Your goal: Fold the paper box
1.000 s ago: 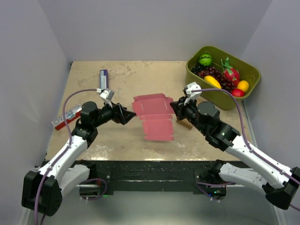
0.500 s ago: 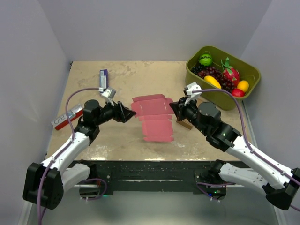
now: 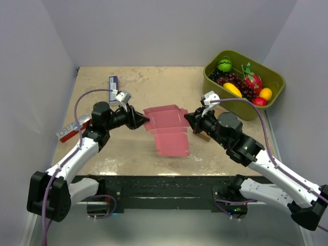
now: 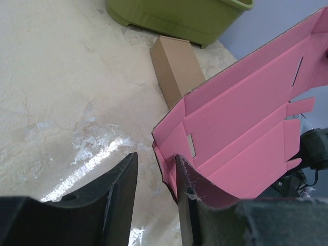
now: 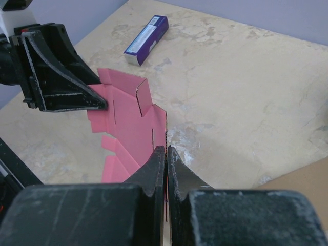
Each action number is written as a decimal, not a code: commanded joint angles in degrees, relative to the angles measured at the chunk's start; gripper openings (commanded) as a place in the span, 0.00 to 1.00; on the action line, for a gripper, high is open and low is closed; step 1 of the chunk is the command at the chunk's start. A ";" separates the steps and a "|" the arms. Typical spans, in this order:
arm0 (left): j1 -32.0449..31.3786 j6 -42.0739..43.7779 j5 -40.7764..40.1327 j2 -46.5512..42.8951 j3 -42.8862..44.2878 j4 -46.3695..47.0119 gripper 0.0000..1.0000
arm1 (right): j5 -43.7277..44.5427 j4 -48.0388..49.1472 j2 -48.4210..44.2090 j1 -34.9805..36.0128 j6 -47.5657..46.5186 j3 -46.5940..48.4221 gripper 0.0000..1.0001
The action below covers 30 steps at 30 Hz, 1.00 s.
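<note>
The paper box [image 3: 169, 119] is a flat pink die-cut sheet with tabs, held above the middle of the table. My right gripper [image 3: 188, 117] is shut on its right edge; in the right wrist view the fingers [image 5: 166, 148] pinch the thin card [image 5: 128, 123]. My left gripper [image 3: 145, 121] is at the sheet's left edge. In the left wrist view its jaws [image 4: 156, 156] stand partly apart around a corner flap of the sheet [image 4: 246, 118]. The flap lies against the right finger, with a gap to the left finger.
A green bin [image 3: 277, 77] of toy fruit stands at the back right. A small brown cardboard box [image 3: 201, 135] lies just under my right gripper. A purple packet [image 3: 113, 85] lies at the back left and a red-and-white packet [image 3: 72, 128] near the left edge.
My left gripper has moved right onto the sheet's left edge and its jaws have narrowed around the corner flap. The right gripper keeps its grip, barely shifted.
</note>
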 commanded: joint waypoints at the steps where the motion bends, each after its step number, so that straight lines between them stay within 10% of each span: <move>1: -0.14 4.02 3.32 0.76 2.56 -2.29 0.30 | -0.78 1.13 -0.78 0.15 -0.11 -0.55 0.00; 5: -0.23 6.57 2.44 0.06 3.08 -5.54 0.10 | -0.25 0.08 -0.52 0.15 -0.11 -0.03 0.00; 9: -0.23 11.84 1.04 -0.73 4.66 -10.72 0.00 | 2.29 -2.55 -0.69 0.15 1.38 1.11 0.48; 14: -0.84 13.96 -3.26 -1.35 4.40 -12.92 0.00 | 7.91 -9.76 -0.69 0.15 6.04 6.29 0.81; 30: -6.03 20.72 -0.73 6.30 7.74 -20.83 0.00 | -7.37 -10.40 14.51 1.11 -7.75 11.05 0.66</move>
